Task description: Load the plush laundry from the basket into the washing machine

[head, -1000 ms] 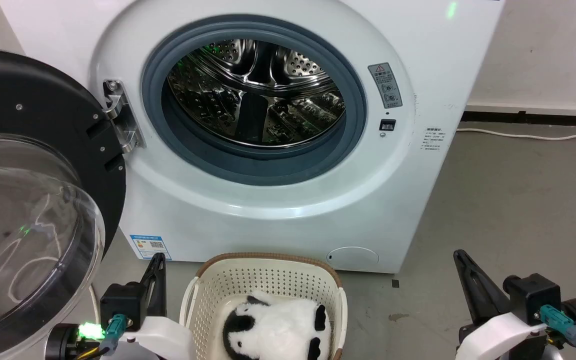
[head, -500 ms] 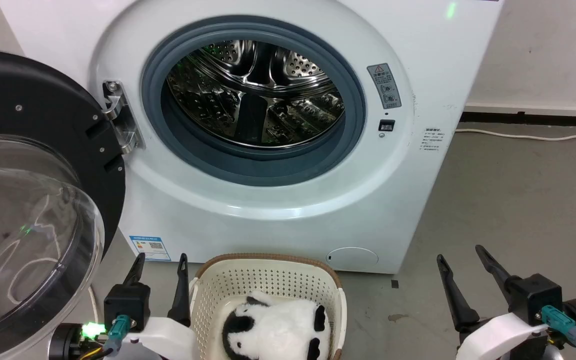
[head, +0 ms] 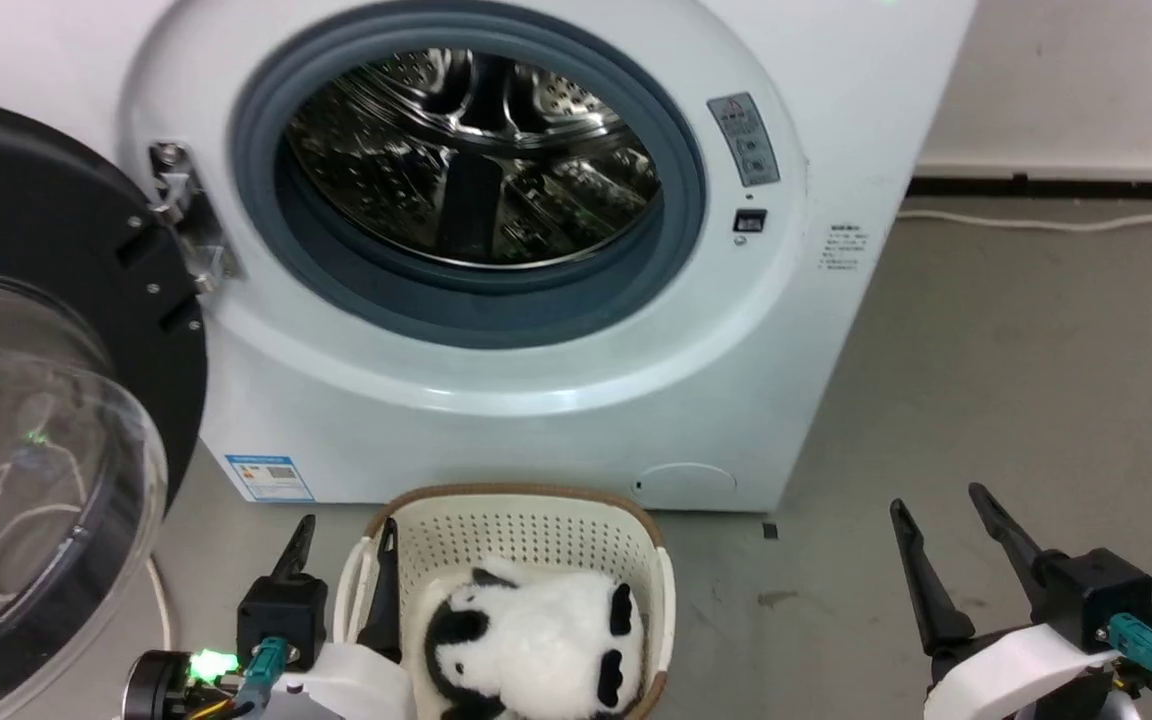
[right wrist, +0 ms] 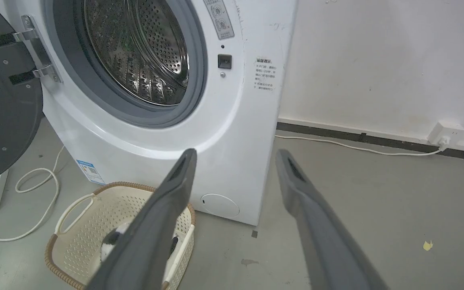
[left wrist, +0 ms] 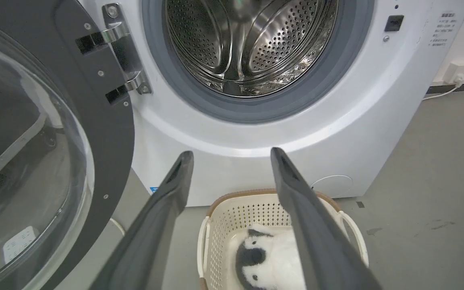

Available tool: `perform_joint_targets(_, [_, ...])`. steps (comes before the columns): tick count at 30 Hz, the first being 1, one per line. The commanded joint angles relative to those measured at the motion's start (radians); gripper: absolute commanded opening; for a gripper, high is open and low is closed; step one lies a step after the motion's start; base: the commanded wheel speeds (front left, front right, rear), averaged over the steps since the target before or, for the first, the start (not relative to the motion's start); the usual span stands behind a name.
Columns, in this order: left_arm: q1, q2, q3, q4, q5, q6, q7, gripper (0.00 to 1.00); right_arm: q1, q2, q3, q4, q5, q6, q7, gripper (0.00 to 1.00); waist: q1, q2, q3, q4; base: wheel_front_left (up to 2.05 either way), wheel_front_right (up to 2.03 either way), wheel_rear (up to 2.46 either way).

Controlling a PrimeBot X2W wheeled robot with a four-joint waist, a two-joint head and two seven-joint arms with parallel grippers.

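left gripper [head: 349, 522]: nearest, at the lower left. Its fingers are spread and hold nothing. In the head view they straddle the basket's left rim; whether they touch it cannot be told.
right gripper [head: 937, 498]: near right, over bare floor [head: 1016, 400], well apart from the basket. Its fingers are spread and hold nothing.
plush laundry [head: 536, 640]: lies in the basket's near part, on the bottom. Its long axis runs roughly left to right, with the black-patched head end toward the left wall and the black oval paw pads toward the right wall. Its near edge is cut off by the picture.
basket [head: 526, 535]: stands upright on the floor, just in front of the washing machine and below the door opening. The toy is all that shows inside it.
washing machine [head: 496, 420]: beyond the basket, front facing the robot.
door [head: 46, 420]: swung wide open to the left on its hinge, with the glass bowl toward the robot.
door ring [head: 496, 310]: grey, and circles the opening.
drum [head: 476, 160]: farthest in, with shiny perforated steel showing all round.
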Motion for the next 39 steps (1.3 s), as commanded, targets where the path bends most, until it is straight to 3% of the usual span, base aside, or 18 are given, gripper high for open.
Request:
perform_joint_targets(1, [-0.028, 0.006, -0.007, 0.017, -0.001, 0.008, -0.011, 1.00, -0.015, 0.000, -0.004, -0.003, 0.014, 0.000, -0.010, 1.00, 0.0000, 0.0000, 0.021, -0.016, 0.00, 0.00, 0.00])
perform_joint_targets(39, [-0.304, 0.118, -0.109, 0.410, -0.018, -0.054, 0.058, 1.00, -0.103, 0.000, 0.031, 0.000, 0.174, 0.000, -0.087, 1.00, 0.0000, 0.0000, 0.340, -0.206, 0.00, 0.00, 0.00])
